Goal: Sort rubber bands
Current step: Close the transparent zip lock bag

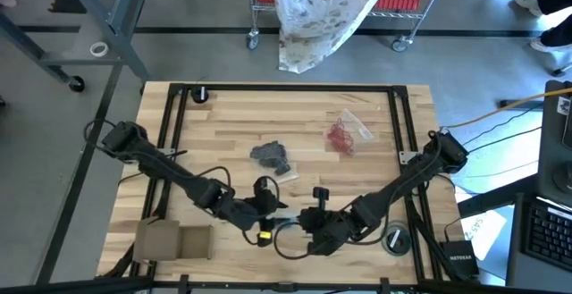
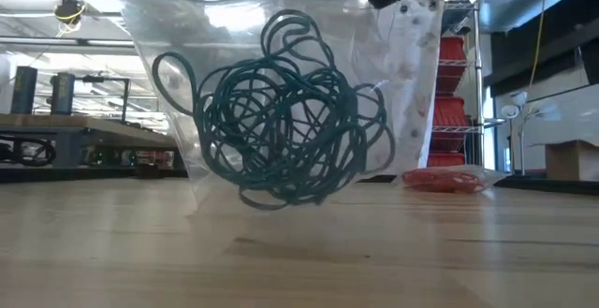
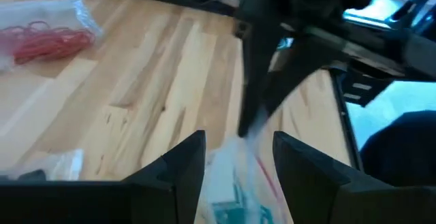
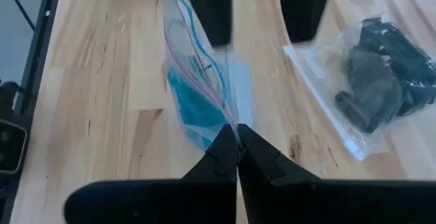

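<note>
A clear plastic bag [image 2: 281,93] holds a tangle of teal rubber bands [image 2: 281,130] and hangs above the table. My right gripper [image 4: 236,154] is shut on it near the table's front middle. My left gripper [image 3: 238,159] is open, with one finger on either side of the same bag [image 3: 235,197]; I cannot tell whether it touches. A bag of red rubber bands [image 1: 344,133] lies flat at the far right of the table. A bag of dark grey rubber bands [image 1: 273,157] lies flat in the middle. My right gripper pinches the bag's top edge [image 4: 230,125] between its two fingertips, which come at it slanting down. The bag hangs below the hold with the teal bands [image 4: 194,108] bunched in its lower part. Its bottom [image 2: 271,203] is clear of the wood.
An open cardboard box [image 1: 174,239] lies at the table's near left corner. A roll of tape [image 1: 394,238] sits at the near right and a black knob [image 1: 201,94] at the far left. Black frame rails [image 1: 295,88] border the table, with bare wood at the far middle.
</note>
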